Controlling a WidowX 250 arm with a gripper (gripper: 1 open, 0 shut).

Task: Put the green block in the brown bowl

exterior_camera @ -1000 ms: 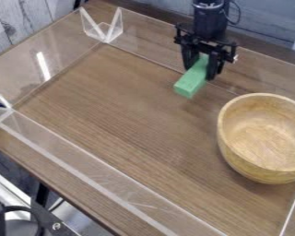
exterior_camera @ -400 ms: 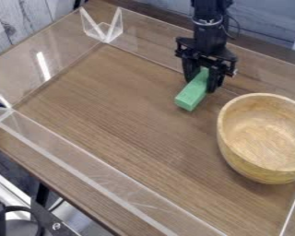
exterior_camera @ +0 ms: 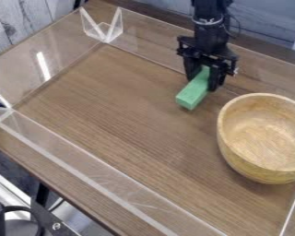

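Observation:
The green block [exterior_camera: 194,93] is a bright green bar that slants from my gripper down toward the near left. It is just left of the brown bowl's far rim. My gripper [exterior_camera: 206,74] points down with its black fingers [exterior_camera: 187,70] on either side of the block's upper end, shut on it. The brown bowl [exterior_camera: 225,129], round, light wood and with nothing in it, sits at the right of the table. A small gap separates it from the block's lower end. I cannot tell whether that lower end touches the table.
A clear acrylic wall [exterior_camera: 64,152] runs around the wooden table top [exterior_camera: 100,101]. A small clear bracket [exterior_camera: 103,26] stands at the far left corner. The bowl lies close to the table's right edge.
The gripper and the green block have shifted together a little, downward in the picture and toward the bowl. Most of that happened early; since the later frame they have barely moved.

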